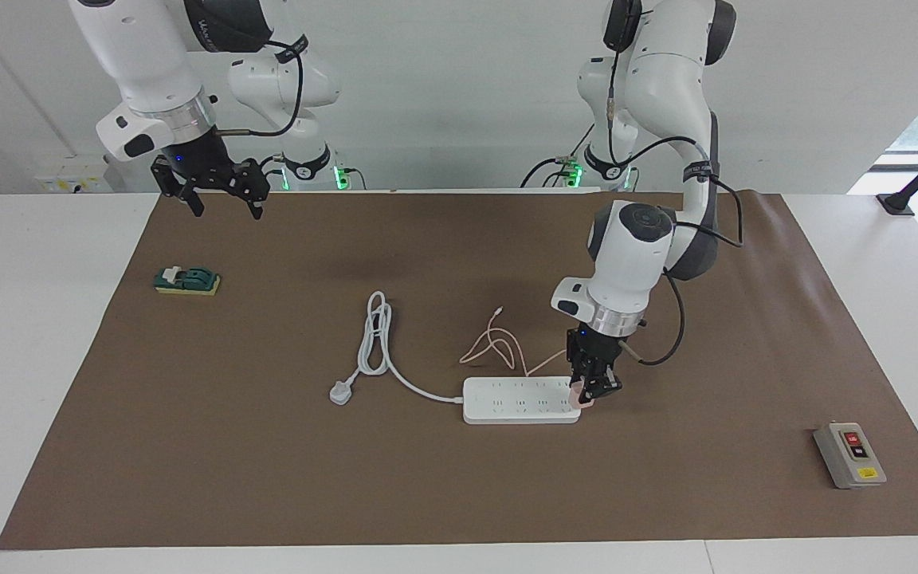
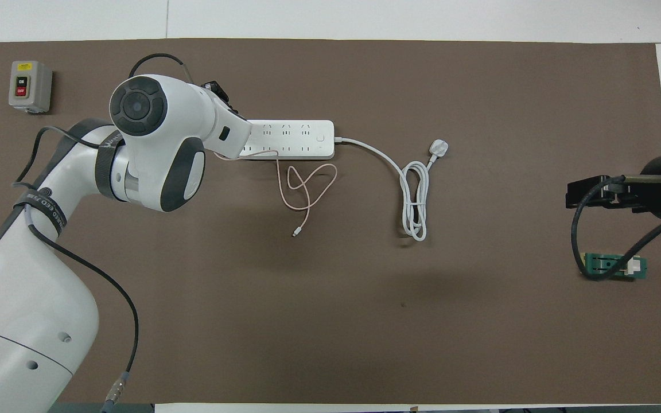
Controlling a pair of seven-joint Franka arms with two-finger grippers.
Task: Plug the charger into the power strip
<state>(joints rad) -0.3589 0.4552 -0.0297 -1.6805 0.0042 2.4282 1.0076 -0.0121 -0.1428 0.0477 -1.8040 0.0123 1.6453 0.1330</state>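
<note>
The power strip lies flat on the brown mat, its thick white cord running toward the right arm's end; it also shows in the overhead view. My left gripper points down and is shut on the pale-pink charger, holding it at the strip's end toward the left arm. I cannot tell whether its pins are in a socket. The charger's thin pink cable loops on the mat nearer to the robots than the strip. In the overhead view the left wrist hides the charger. My right gripper is open and waits above the mat's edge.
The strip's white three-pin plug and coiled cord lie beside the strip. A green block sits toward the right arm's end. A grey box with red and black buttons stands toward the left arm's end.
</note>
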